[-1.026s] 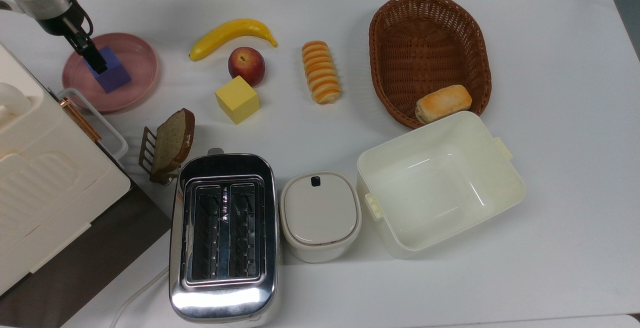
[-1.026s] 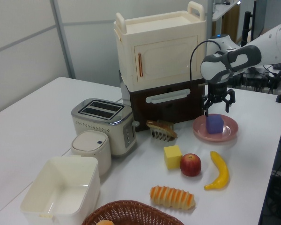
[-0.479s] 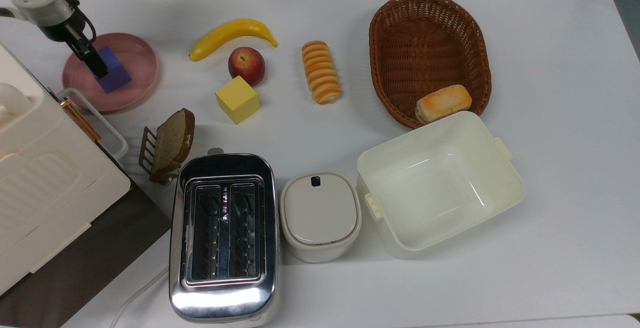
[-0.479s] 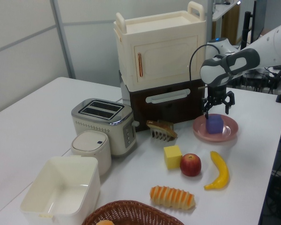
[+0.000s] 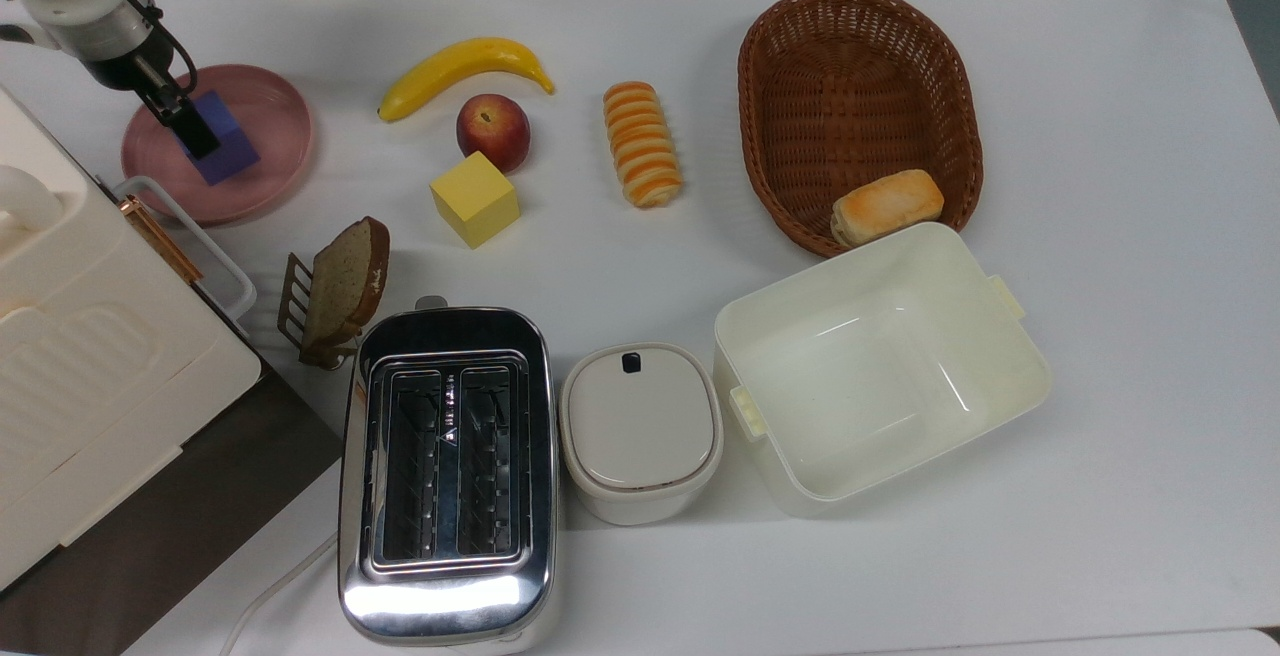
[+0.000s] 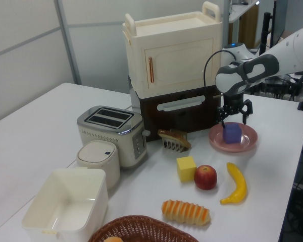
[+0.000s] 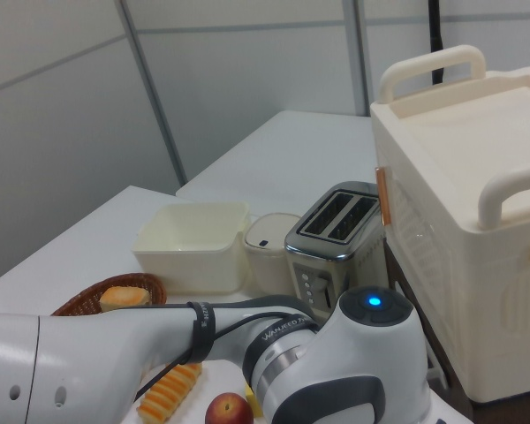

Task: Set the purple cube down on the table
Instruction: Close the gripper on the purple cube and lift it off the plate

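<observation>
The purple cube rests on the round pink plate at the top view's far left. My gripper hangs straight over it, open, with one dark finger on each side of the cube's top. Around the plate spreads the white table. In the right view my arm fills the foreground.
Near the plate lie a banana, an apple, a yellow cube and a toast rack with bread. A white cabinet, a toaster, a lidded pot, a white tub and a basket stand farther off.
My gripper has sunk slightly toward the purple cube. The cube stays on the plate.
</observation>
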You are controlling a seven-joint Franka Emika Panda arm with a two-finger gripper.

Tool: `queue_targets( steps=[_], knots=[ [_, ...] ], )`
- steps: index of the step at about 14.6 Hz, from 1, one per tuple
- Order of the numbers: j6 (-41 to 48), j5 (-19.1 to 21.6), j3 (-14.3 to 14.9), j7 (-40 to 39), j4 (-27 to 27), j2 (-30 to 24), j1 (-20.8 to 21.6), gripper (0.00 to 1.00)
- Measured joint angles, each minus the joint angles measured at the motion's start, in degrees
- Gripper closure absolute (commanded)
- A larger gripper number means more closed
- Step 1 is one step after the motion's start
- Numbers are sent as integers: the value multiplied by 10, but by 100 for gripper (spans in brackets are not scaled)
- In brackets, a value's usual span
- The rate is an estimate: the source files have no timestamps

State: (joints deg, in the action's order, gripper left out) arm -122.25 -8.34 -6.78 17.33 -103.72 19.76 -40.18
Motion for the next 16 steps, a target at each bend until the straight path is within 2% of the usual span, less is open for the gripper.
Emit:
queue_targets(
  steps=[9, 11, 12, 14, 15, 16],
  knots=[
    [-15, -1, -1, 2, 0, 5, 5, 0],
    [-15, -1, -1, 2, 0, 5, 5, 21],
    [-15, -1, -1, 2, 0, 5, 5, 39],
    [-24, -3, -1, 2, -4, 7, 5, 88],
    [-32, -4, -1, 2, -7, 7, 5, 100],
    [-35, -4, -1, 2, -7, 6, 5, 100]
  ],
)
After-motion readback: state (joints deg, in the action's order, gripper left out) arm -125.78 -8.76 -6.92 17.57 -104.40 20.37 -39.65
